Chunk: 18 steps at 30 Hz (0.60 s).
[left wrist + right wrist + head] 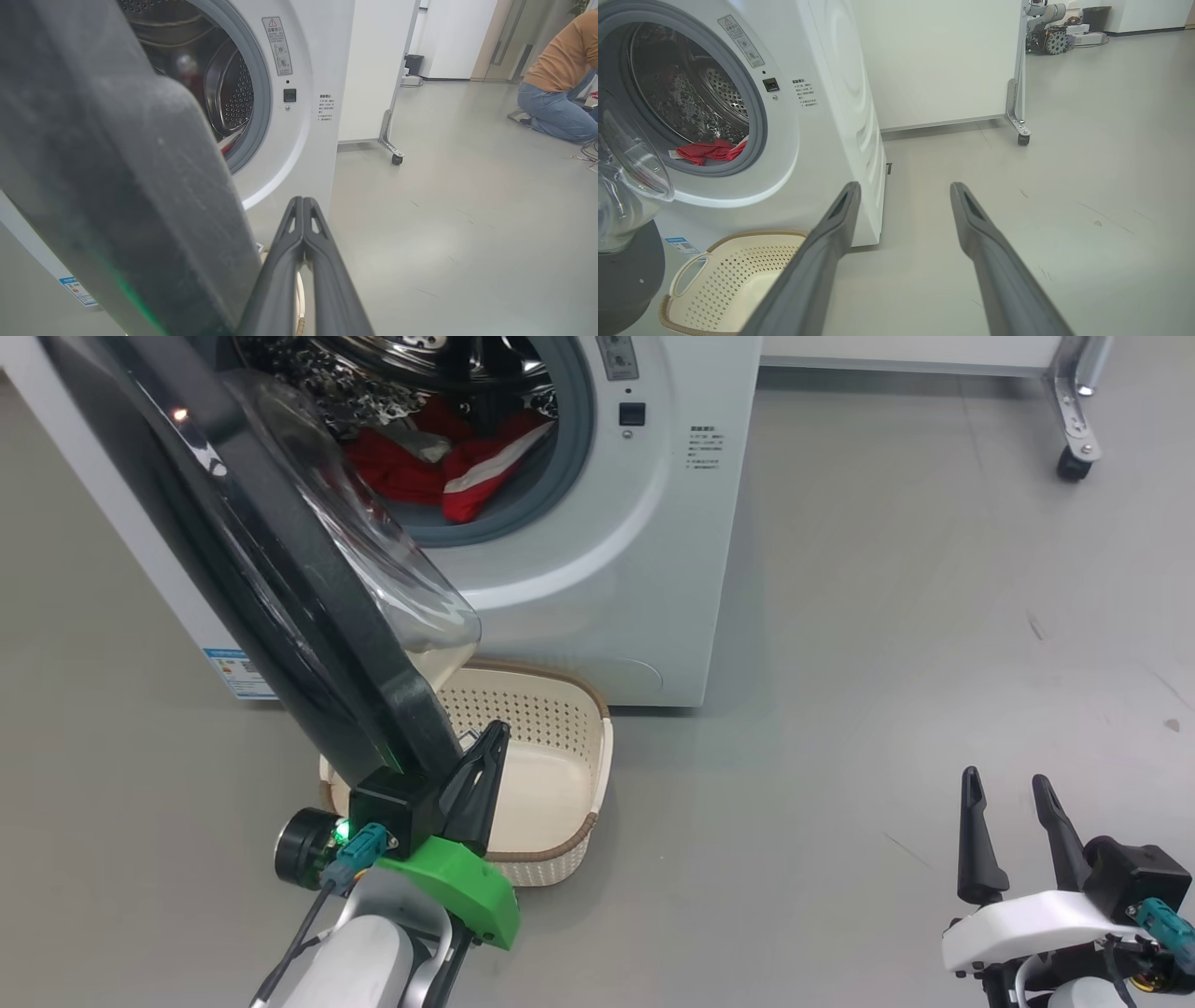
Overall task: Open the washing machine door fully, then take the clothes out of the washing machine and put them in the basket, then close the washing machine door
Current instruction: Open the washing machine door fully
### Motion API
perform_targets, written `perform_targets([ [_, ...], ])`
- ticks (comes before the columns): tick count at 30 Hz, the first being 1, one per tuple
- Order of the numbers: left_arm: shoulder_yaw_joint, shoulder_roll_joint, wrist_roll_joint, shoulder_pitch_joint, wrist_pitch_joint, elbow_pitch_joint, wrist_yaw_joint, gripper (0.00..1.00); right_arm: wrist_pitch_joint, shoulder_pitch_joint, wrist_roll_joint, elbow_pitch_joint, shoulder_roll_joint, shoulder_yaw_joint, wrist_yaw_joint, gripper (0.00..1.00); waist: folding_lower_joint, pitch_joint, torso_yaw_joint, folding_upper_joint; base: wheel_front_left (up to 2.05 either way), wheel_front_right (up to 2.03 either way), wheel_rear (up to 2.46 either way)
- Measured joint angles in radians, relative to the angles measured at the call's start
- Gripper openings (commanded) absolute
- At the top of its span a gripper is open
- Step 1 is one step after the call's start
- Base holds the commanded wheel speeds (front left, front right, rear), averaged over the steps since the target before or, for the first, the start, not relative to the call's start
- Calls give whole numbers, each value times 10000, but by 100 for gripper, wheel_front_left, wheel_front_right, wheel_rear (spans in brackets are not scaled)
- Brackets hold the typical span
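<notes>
Two grippers, two different states. My left gripper (490,747) has its fingers pressed flat together with nothing between them, just beside the near edge of the washing machine door (308,597); I cannot tell whether it touches the rim. My right gripper (1006,784) sits well off to the right, near me, fingers spread wide and empty.

The door stands swung out from the washing machine (616,551), its lower edge hanging over the left part of the basket (597,709), which sits on the floor against the machine's front. I judge the door stiff and fairly heavy on its hinge, and its glossy rim slippery. I would push on the black rim, not the glass bowl (392,560).

The clothes (439,462) lie in the drum, spilling onto the grey rubber ring (569,476) at the near lip. They should be soft, light and limp, likely to drape and drag, so I would pinch the bunched fold nearest the opening.

The head view looks down on the whole red bundle and its white panel. The right wrist view adds the basket's white loop handle (684,275). The left wrist view gives the door rim close up and, far right, a person (556,93) kneeling on the floor.
</notes>
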<state>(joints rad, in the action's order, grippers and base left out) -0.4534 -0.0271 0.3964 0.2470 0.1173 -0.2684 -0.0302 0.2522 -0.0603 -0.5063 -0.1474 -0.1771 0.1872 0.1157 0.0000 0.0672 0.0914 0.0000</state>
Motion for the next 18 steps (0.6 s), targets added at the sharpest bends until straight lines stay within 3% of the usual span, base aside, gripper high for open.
perform_targets([
  [18, -240, 27, 130, -12, 265, -458, 17, 0, 0, -87, 71, -167, -10, -17, -90, 100, 0, -238, 1426, 0, 0, 0, 0],
])
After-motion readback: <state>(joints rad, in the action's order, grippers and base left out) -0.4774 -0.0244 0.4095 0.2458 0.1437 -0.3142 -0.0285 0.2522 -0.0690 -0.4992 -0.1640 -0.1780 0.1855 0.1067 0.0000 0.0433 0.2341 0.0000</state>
